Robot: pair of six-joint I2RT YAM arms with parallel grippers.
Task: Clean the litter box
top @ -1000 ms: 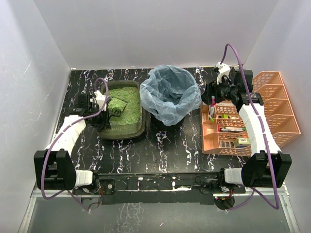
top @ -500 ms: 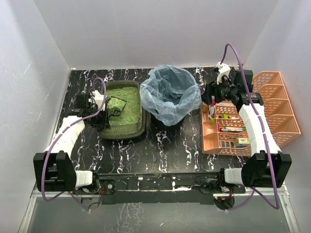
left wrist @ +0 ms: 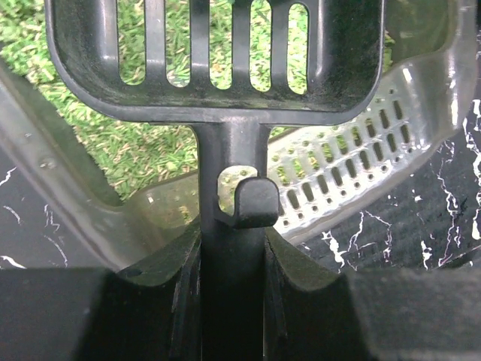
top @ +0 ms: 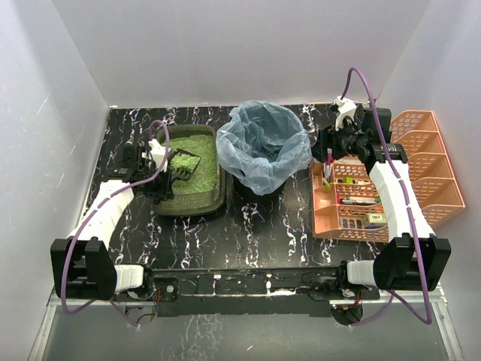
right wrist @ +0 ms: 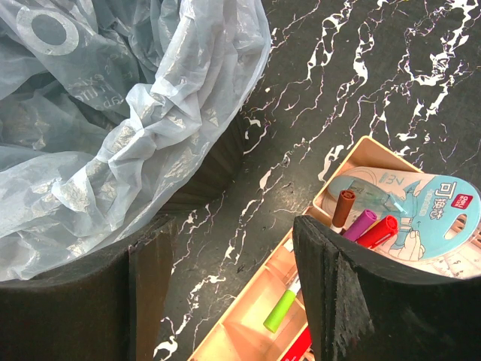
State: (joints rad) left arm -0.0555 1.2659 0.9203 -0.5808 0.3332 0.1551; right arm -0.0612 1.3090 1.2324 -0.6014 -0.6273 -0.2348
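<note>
While my left gripper [left wrist: 231, 259] clenches the black slotted scoop [left wrist: 225, 113] by its handle, its head hangs over green litter | litter box [top: 192, 210] just left of blue-bagged bin [top: 248, 162] | my right gripper [right wrist: 233, 252] released, between bin and orange organiser [top: 421, 128]

litter box [top: 189, 211]: glossy olive plastic; litter [top: 197, 147]: rough green granules; scoop [left wrist: 225, 98]: matt black plastic; bin bag [right wrist: 113, 113], upper centre: crinkled translucent blue film; table [right wrist: 361, 68]: polished black, white-veined; organiser [top: 432, 184]: smooth orange plastic

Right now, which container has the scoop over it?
The litter box, the olive tray at left: the left gripper holds the scoop over it. The blue-bagged bin and orange organiser have none.
</note>
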